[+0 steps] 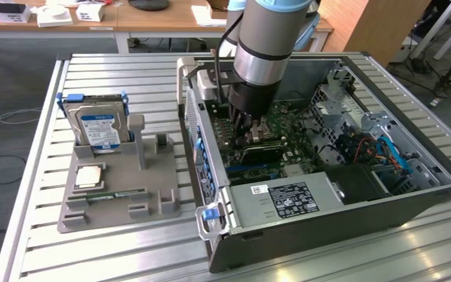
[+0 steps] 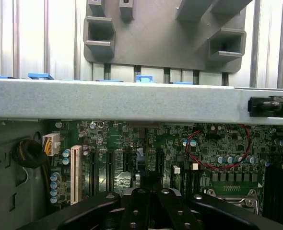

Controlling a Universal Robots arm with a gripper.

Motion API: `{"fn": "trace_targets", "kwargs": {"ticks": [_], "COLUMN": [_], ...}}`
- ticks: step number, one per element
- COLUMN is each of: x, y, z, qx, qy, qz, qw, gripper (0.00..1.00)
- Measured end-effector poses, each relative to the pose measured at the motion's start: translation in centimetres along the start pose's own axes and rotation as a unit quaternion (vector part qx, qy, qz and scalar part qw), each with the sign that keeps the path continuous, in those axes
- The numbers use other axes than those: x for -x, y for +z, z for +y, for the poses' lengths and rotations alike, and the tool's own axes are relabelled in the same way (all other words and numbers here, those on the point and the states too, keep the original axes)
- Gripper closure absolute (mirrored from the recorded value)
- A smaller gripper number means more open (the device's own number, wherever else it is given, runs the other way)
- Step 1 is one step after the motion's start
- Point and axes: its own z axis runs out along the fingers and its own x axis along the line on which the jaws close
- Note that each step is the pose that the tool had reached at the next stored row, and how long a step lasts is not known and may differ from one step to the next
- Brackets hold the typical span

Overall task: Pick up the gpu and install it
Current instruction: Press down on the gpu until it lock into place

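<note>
**Gripper down inside the case, over the slots**

I have the gripper [image 1: 245, 126] lowered into the open computer case [image 1: 413, 200], just above the motherboard [image 2: 213, 143], because the expansion slots [image 2: 113, 165] sit there. Its fingers are closed. The dark card [image 1: 258, 154] lying low on the board beside the gripper is probably the gpu; I can't tell whether I'm gripping it. The parts holder [image 1: 112, 202] stands outside the case.

The closed gripper [image 2: 151, 203] is seen above a green motherboard [image 2: 213, 143]; a white slot [image 2: 76, 173], a looped red wire [image 2: 221, 149] and, beyond the case wall [image 2: 117, 100], what is probably a grey holder [image 2: 163, 36].
</note>
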Motion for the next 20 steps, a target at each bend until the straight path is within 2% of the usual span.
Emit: {"fn": "trace_targets", "kwargs": {"ticks": [20], "x": [0.00], "y": [0.11], "z": [0.00], "qx": [0.0000], "qy": [0.000], "qz": [0.0000], "qw": [1.0000], "gripper": [0.89]}}
